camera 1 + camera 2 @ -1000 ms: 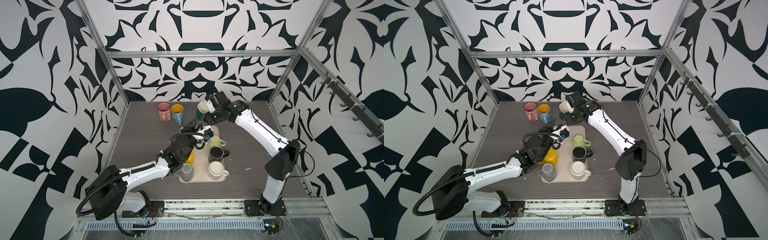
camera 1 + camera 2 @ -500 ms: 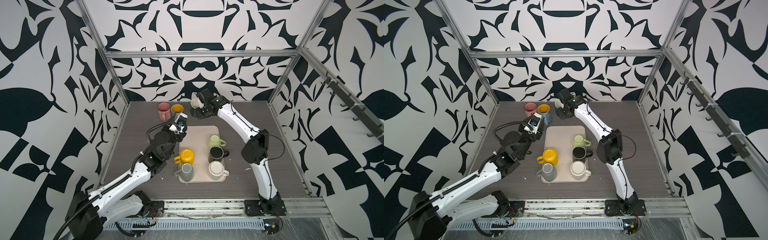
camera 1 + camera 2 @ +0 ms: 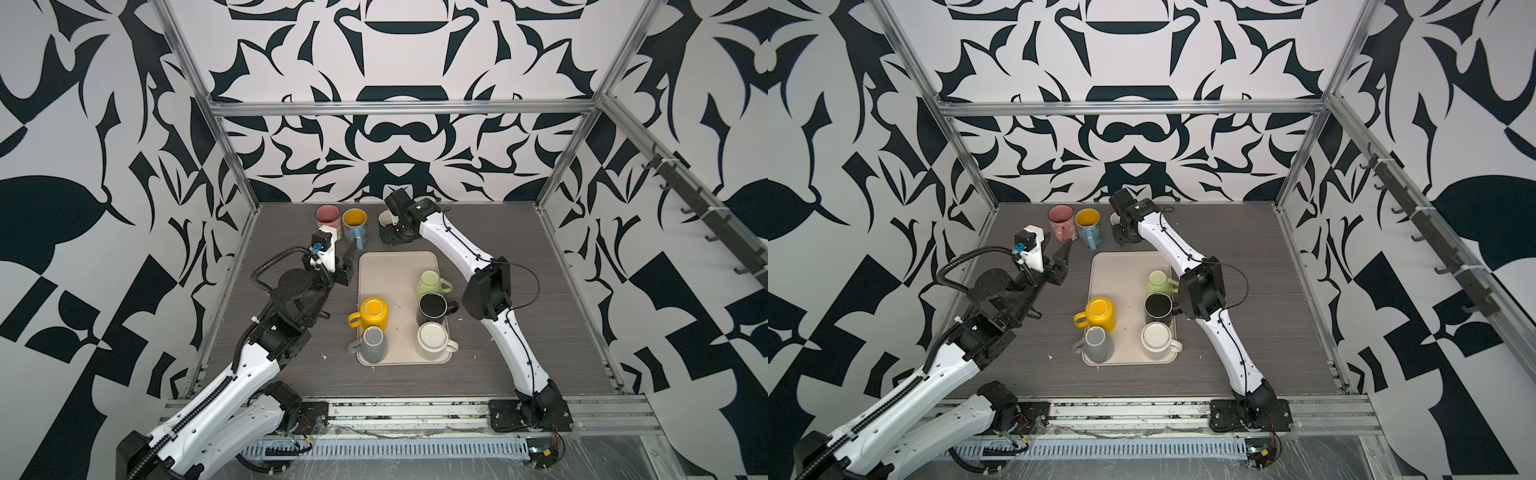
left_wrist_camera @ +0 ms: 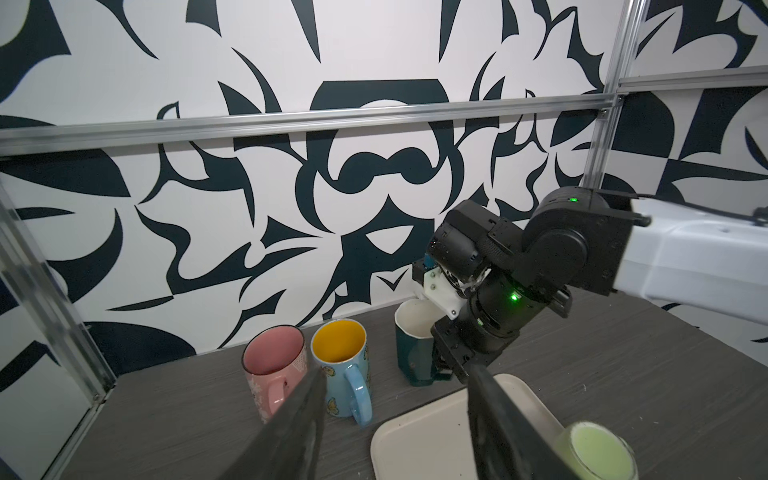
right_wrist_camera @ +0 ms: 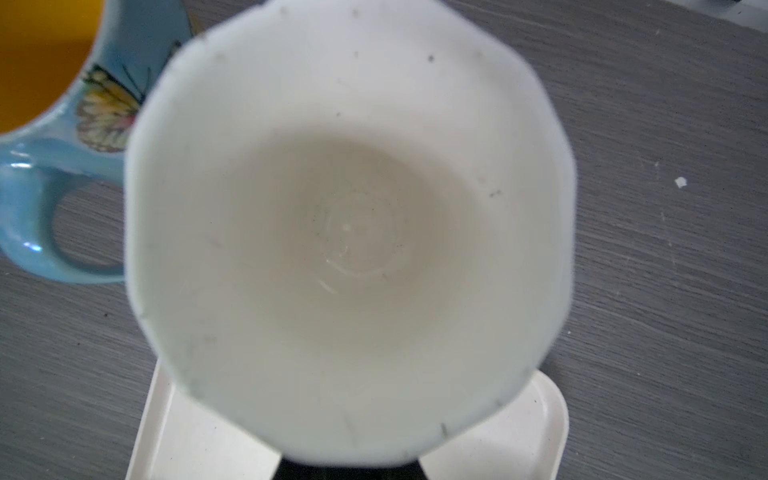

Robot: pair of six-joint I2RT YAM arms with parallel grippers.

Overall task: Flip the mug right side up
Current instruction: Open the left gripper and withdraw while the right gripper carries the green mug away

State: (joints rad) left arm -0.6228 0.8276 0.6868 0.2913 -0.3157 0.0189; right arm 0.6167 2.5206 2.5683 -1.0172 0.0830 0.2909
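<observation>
In the right wrist view the mug (image 5: 349, 232) has a blurred rim and covers most of the tray (image 5: 519, 449); the blue mug (image 5: 116, 50) runs off the edge.

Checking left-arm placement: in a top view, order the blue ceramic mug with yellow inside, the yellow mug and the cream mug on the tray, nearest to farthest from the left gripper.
1. Blue ceramic mug with yellow inside, behind the beige tray, by the left gripper.
2. Yellow mug, tray's left side.
3. Cream mug, tray's near right corner.
</observation>
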